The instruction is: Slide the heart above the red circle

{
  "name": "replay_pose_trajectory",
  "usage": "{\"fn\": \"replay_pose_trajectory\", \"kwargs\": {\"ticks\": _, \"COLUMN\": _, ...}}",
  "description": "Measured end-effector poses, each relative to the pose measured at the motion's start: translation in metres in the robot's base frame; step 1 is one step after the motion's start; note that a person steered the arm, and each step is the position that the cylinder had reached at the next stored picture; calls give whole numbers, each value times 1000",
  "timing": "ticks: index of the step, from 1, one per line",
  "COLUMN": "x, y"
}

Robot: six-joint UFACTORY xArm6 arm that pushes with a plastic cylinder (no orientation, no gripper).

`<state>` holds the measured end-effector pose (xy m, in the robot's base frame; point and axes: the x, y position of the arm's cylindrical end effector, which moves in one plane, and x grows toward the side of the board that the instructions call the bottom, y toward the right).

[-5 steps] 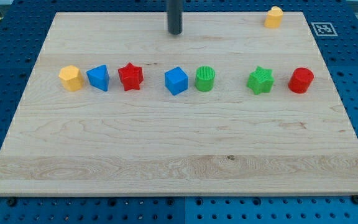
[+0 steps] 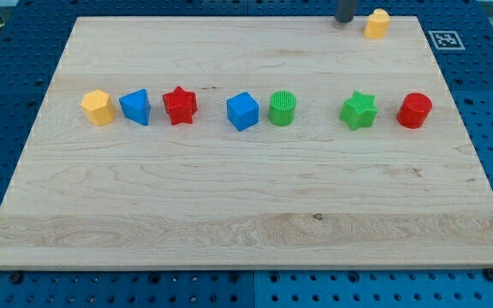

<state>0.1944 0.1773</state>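
A small yellow heart block (image 2: 377, 23) sits near the view's top right corner of the wooden board (image 2: 246, 197). The red circle block (image 2: 415, 110) stands at the right end of a row across the board's middle, below and slightly right of the heart. My tip (image 2: 345, 20) is at the view's top edge, just left of the yellow heart, with a small gap between them.
The row, from the view's left: a yellow hexagon block (image 2: 98, 107), a blue triangle block (image 2: 135, 106), a red star (image 2: 180, 104), a blue cube (image 2: 242, 110), a green circle block (image 2: 282, 109), a green star (image 2: 359, 110). A marker tag (image 2: 445, 39) lies off the board's top right.
My tip has moved to the view's right and up, from above the blue cube to just left of the yellow heart. No block has moved.
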Motion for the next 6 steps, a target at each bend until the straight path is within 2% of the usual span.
{"fn": "replay_pose_trajectory", "kwargs": {"ticks": 2, "x": 0, "y": 48}}
{"fn": "replay_pose_trajectory", "kwargs": {"ticks": 6, "x": 34, "y": 55}}
